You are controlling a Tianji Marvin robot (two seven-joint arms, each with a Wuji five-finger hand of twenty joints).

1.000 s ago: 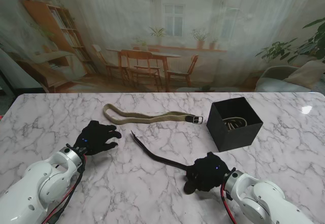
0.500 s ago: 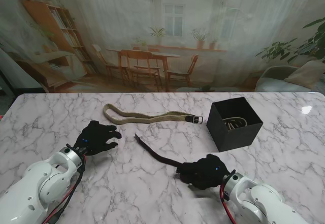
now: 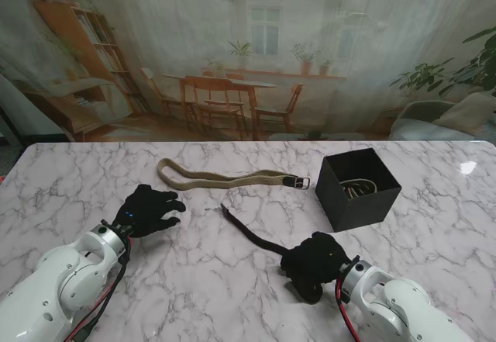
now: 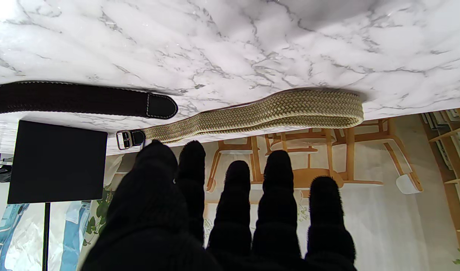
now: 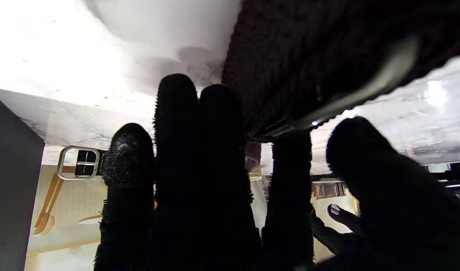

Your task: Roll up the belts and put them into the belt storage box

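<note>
**Rolling under way: one belt boxed, one in hand, one untouched**

Looking down from the stand: right hand (image 3: 314, 263) sits over the near end of the dark belt (image 3: 249, 234), fingers curled onto it; the strap's free tail runs away from the hand toward the table's middle, lying flat. Judged as early in the roll, most of the strap not yet coiled. Belt storage box (image 3: 357, 189), black and open-topped, stands just beyond the right hand, farther from me; something coiled shows inside, likely a belt already stowed. Tan belt (image 3: 225, 177) lies stretched out well beyond both hands, buckle end toward the box, untouched. Left hand (image 3: 146, 211) holds nothing, fingers spread, resting off to the side of the dark tail. Table (image 3: 85, 171) is white marble with grey veining; behind it a printed backdrop of a dining room, shelves and plants.

Left wrist view: fingers (image 4: 278, 203) extended and apart, nothing between them. Tan belt (image 4: 275, 113) ahead of the fingertips, dark belt tip (image 4: 160, 106) alongside it, box wall (image 4: 56, 162) beyond.

Right wrist view: fingers (image 5: 214, 158) pressed against the dark belt's buckle end (image 5: 327, 64), its metal bar visible. How many turns are wound, cannot tell.
</note>
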